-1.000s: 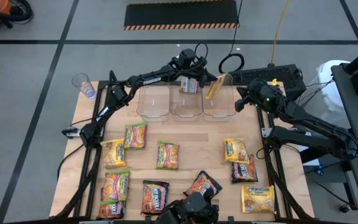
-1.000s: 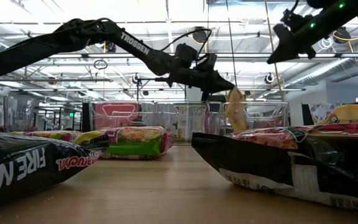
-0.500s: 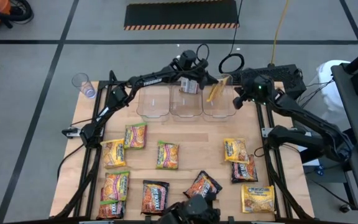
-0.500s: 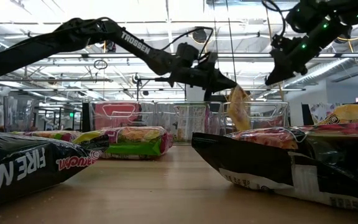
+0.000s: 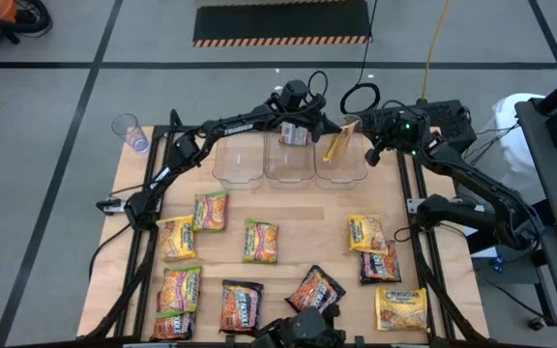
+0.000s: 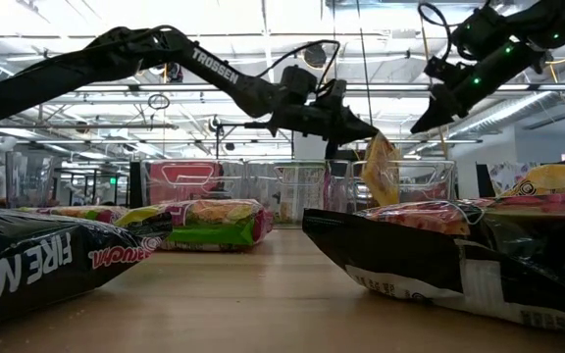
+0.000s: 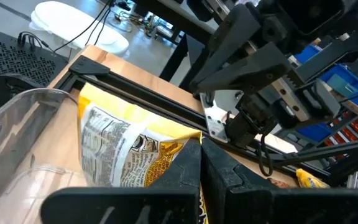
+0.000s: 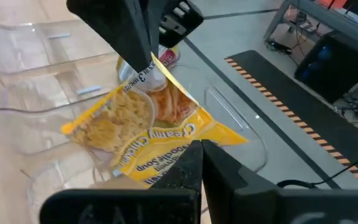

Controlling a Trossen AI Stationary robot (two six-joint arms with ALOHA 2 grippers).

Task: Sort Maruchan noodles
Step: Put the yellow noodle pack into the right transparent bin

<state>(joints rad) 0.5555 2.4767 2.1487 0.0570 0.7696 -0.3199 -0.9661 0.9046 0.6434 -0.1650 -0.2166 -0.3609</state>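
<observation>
We see the left gripper (image 5: 329,127) pinching 1 yellow crinkly plastic noodle packet (image 5: 336,142) by its top edge, hanging over the clear plastic bin (image 5: 340,164) at 1 o'clock, presumably for release, while the right gripper (image 5: 373,155), fingers pressed together, waits beside it.

Left gripper (image 5: 329,127) and right gripper (image 5: 370,155), both with fingers closed, arms stretched to the table's far edge.

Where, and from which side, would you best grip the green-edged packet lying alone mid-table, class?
Probably from straight above, pinching across the narrower width of the packet near its middle. It lies flat, so no edge stands up to catch from the side, and there is bare table on both flanks.
</observation>
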